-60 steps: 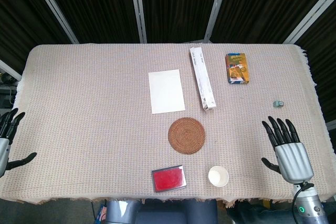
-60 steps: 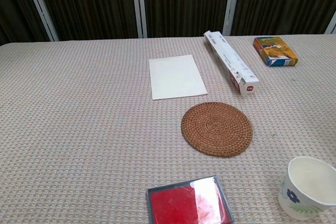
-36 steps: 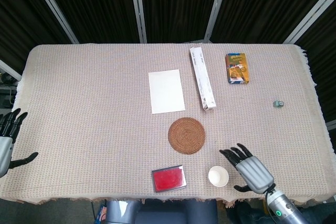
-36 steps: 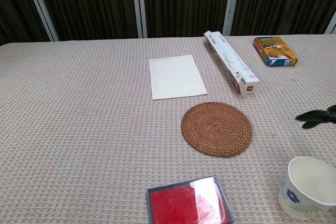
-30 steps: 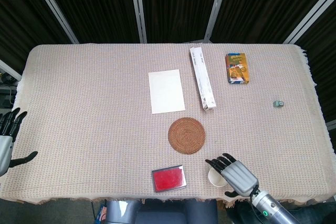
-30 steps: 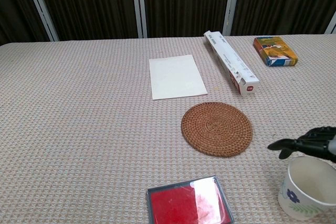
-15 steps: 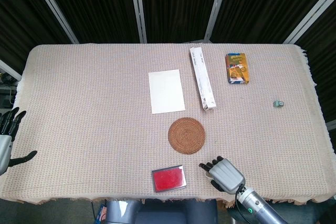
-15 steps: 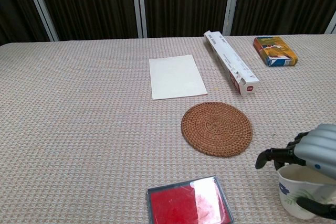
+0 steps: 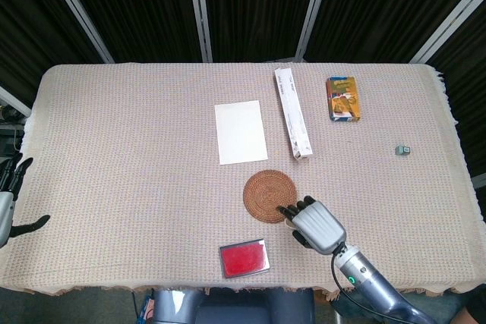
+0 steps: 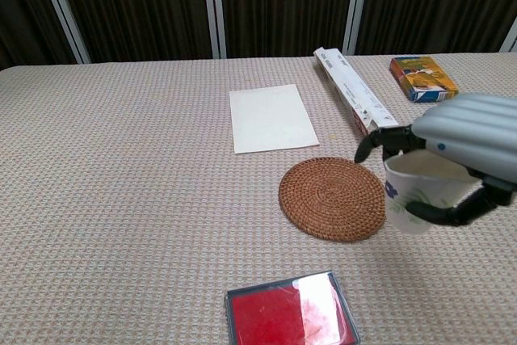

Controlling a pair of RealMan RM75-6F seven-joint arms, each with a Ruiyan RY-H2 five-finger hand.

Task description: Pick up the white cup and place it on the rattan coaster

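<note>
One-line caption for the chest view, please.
Right hand holds the white cup lifted beside the rattan coaster.

The right hand [image 9: 314, 223] has a ribbed, silver-grey metallic back plate and black fingers [image 10: 380, 142]. Behind it, the wrist narrows to a grey cylindrical forearm section carrying a small green ring light, with a thin dark cable running alongside. The left hand [image 9: 7, 206] shows at the frame's edge as a grey palm with slim black fingers and a black thumb.
</note>
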